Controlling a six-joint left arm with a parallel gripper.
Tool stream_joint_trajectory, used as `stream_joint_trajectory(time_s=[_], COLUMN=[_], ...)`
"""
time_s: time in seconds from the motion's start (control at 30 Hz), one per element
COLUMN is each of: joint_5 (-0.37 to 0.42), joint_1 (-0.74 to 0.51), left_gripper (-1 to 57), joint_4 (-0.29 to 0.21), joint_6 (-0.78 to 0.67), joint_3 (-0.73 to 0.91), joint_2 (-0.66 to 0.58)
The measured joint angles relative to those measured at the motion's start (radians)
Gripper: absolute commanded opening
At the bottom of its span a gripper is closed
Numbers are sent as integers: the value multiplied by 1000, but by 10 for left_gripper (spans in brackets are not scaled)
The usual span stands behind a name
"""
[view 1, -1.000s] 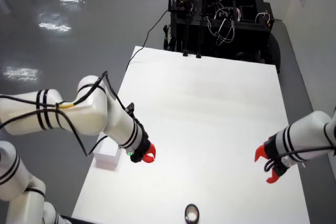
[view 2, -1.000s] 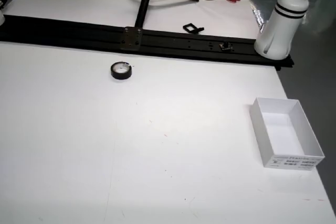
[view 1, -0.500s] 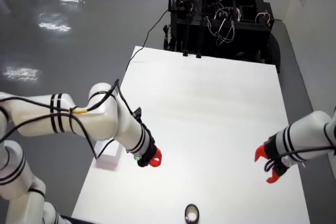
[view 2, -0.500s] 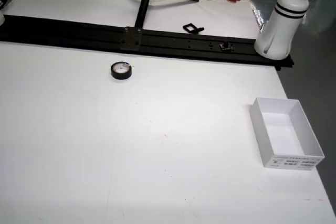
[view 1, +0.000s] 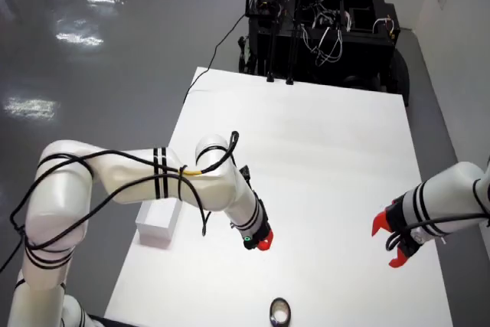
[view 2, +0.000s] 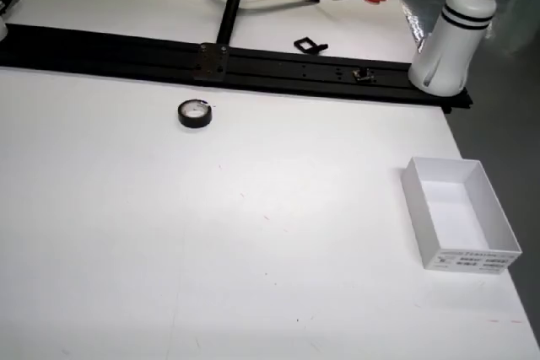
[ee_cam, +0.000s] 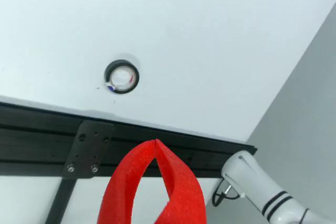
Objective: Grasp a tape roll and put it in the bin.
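Tool (ee_cam: 156, 142) tips together, empty; needs opening, then lowering toward 11 o'clock over tape roll (ee_cam: 122, 77) on table (ee_cam: 210, 40).

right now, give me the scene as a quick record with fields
tape roll: black, lying flat on the white table, close to the black rail
bin: white box, open top, nothing inside, at the table's right edge in the side view
gripper: red fingers, tips touching, holding nothing, short of the tape roll in the view that rides on it
second arm: at the right of the overhead view, red fingers apart
task state: roll not yet grasped
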Motion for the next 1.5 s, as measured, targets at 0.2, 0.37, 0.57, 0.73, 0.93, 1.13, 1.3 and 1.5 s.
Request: stream_joint_trajectory(time_s=[0.2, 0.37, 0.57, 0.73, 0.93, 1.13, 1.3, 1.5], joint_5=[24, 34, 33, 9, -38, -105, -169, -233], joint_1=[1, 13, 24, 22, 12, 7, 4, -10], left_gripper=[191, 208, 226, 242, 243, 237, 234, 233], joint_4=[-4, -6, -7, -7, -8, -14, -20, -27], joint_6=[43, 63, 90, 121, 158, 188, 220, 281], joint_3=[-140, -206, -245, -247, -208, -135, -66, 1], joint_2=[151, 246, 320, 359, 384, 377, 353, 340])
